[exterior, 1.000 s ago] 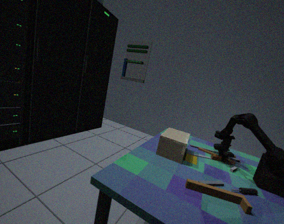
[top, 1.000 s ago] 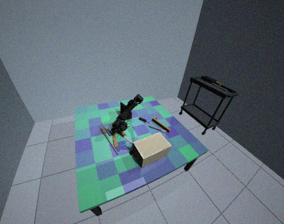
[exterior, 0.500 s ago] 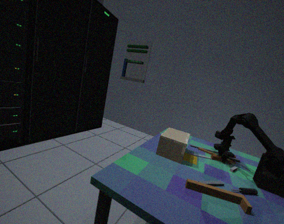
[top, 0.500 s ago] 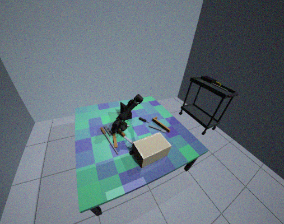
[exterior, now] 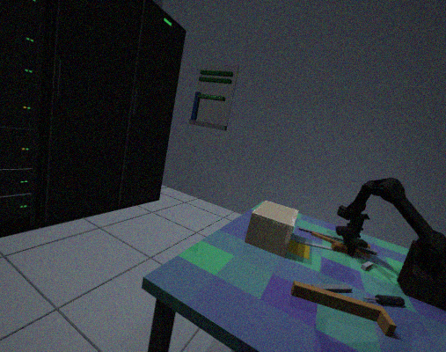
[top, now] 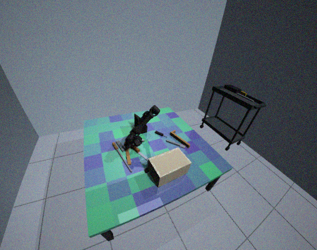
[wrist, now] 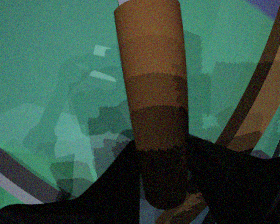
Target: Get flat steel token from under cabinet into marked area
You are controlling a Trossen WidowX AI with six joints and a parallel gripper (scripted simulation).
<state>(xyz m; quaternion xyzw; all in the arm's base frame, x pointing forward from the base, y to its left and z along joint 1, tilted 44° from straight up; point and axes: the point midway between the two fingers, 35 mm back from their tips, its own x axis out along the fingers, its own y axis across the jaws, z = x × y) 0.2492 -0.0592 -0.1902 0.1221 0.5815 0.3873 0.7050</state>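
The cream cabinet (top: pixel 171 160) (exterior: pixel 270 231) stands on the table. A yellow patch (exterior: pixel 300 250), seemingly the marked area, lies before its robot-facing side. The token is not visible; the vent slots cannot be made out. My gripper (top: pixel 134 148) (exterior: pixel 351 252) (wrist: pixel 157 141) is low over the table, shut on the wooden handle of a thin-shafted tool. The handle (wrist: pixel 151 55) runs up between the fingers in the wrist view. The metal shaft (top: pixel 143 155) points toward the cabinet; its far end is unclear.
Beside the gripper lie a long wooden-handled rod (top: pixel 124 160) and another wooden piece (top: pixel 128 157) (wrist: pixel 271 95). Away from them lie an L-shaped wooden bar (top: pixel 180 139) (exterior: pixel 336 299), a grey rod (top: pixel 176 144) and a black-handled tool (top: pixel 159 134) (exterior: pixel 391 301). A small grey block (exterior: pixel 367 266) lies near the arm.
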